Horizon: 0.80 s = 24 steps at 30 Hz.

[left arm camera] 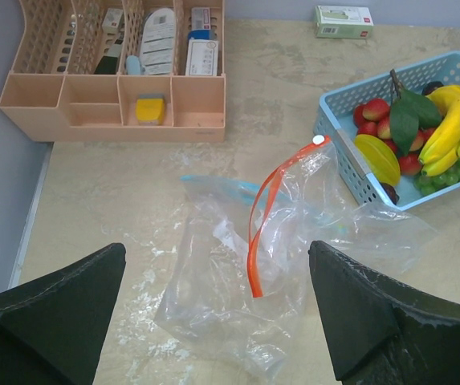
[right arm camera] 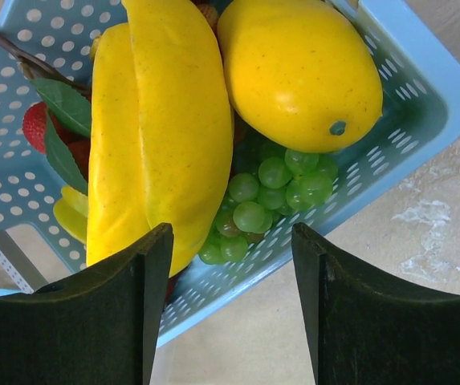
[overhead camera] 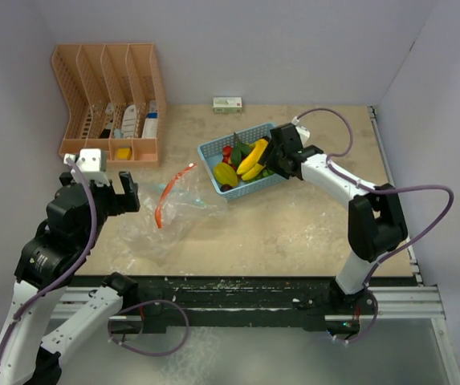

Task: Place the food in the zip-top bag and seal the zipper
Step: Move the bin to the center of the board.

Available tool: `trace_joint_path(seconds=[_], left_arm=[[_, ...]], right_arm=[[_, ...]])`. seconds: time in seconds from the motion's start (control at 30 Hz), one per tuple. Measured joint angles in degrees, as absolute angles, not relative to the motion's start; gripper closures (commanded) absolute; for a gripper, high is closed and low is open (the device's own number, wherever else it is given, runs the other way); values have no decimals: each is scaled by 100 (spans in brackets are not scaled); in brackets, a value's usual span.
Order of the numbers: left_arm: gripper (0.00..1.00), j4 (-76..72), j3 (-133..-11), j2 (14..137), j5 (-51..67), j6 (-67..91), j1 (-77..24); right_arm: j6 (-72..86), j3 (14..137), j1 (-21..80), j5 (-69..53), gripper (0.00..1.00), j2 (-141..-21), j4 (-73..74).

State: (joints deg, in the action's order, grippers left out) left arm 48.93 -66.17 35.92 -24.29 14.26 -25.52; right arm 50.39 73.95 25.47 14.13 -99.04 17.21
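Observation:
The food (overhead camera: 246, 162) lies heaped in a light-blue basket (overhead camera: 210, 152): yellow bananas (right arm camera: 165, 120), a yellow round fruit (right arm camera: 298, 72), green grapes (right arm camera: 270, 196) and red berries (right arm camera: 35, 126). My right gripper (right arm camera: 231, 233) hangs over the basket's near wall (right arm camera: 422, 104), open; one finger (right arm camera: 133, 305) is by the banana tip, with grapes and wall showing in the gap. The clear zip-top bag (left arm camera: 238, 281) lies crumpled left of the basket, its orange zipper strip (left arm camera: 266, 212) curling up, mouth agape. My left gripper (left arm camera: 216, 249) hovers wide open above the bag, holding nothing.
A peach desk organiser (overhead camera: 109, 96) with small items stands at the back left. A small green-and-white box (overhead camera: 227, 104) lies by the back wall. Walls close in on the left, back and right. The bag's edge touches the basket's left corner (left arm camera: 358, 188).

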Motion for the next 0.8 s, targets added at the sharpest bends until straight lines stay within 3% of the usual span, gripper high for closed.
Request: trace_joint_path(seconds=[0.8], left_arm=[[1,4797,-6390,3660,-2375,1398,-2552]], right_arm=[[5760,6504,2626,1957,32,-8888,2128]])
